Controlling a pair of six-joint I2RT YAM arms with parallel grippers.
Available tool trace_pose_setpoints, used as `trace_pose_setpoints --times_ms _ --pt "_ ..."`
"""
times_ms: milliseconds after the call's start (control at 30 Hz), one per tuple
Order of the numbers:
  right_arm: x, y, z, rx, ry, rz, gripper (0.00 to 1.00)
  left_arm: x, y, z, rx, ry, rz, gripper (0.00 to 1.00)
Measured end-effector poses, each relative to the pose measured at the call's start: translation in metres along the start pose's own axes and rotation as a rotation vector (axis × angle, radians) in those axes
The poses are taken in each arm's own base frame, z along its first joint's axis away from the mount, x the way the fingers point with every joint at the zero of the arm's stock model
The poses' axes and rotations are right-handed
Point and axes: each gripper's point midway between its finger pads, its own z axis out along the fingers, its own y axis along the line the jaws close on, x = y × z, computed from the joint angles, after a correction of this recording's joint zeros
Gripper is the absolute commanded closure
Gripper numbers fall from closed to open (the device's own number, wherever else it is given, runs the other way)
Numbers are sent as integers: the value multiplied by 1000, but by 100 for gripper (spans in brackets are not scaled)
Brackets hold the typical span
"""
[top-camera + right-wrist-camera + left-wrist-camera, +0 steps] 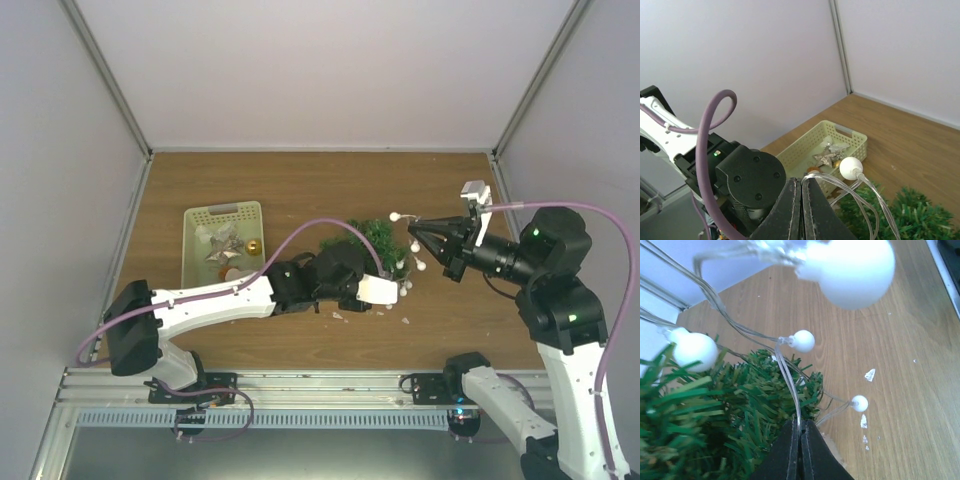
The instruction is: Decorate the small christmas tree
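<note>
- Dark green needle branches, bushy and dense, made up the small christmas tree (362, 243); the needles were thin flat strips, some of a lighter green.
- Tree position: near the middle of the wood-grain table (300, 185), to the right of the tray and between the two grippers. Whether it stood upright could not be told.
- A light string (785, 370) of clear, glossy wire ran over the branches. It carried smooth white spherical bulbs (802, 341) set at intervals.
- Left gripper (801, 435): the black tapered fingers were pressed together and pinched the clear wire right at the foliage.
- Right gripper (801, 187): the black fingers were closed together on the wire, beside the tree's right side, with one bulb just beyond the tips.
- Tray (196, 262): pale green plastic, rectangular, with lattice walls and a slotted handle at the far end. It held a silver star ornament (222, 246) and a gold ball (254, 247), among other pieces too small to identify.
- Small white flecks (870, 374) lay on the table surface beside the tree.
</note>
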Motion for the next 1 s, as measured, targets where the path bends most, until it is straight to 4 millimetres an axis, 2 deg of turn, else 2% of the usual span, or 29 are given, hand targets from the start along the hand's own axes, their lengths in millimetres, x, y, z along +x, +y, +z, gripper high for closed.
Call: trace_pose_setpoints --times_ms 400,633,1000 --pt "-12 1 -4 25 -31 -54 98 -20 9 -12 19 -23 -7 100" --pt "-13 -2 -1 29 -30 -57 98 -25 12 -16 21 -25 -5 97" --pt "-14 -1 -2 29 -34 -62 98 -28 8 -19 54 -25 -10 98"
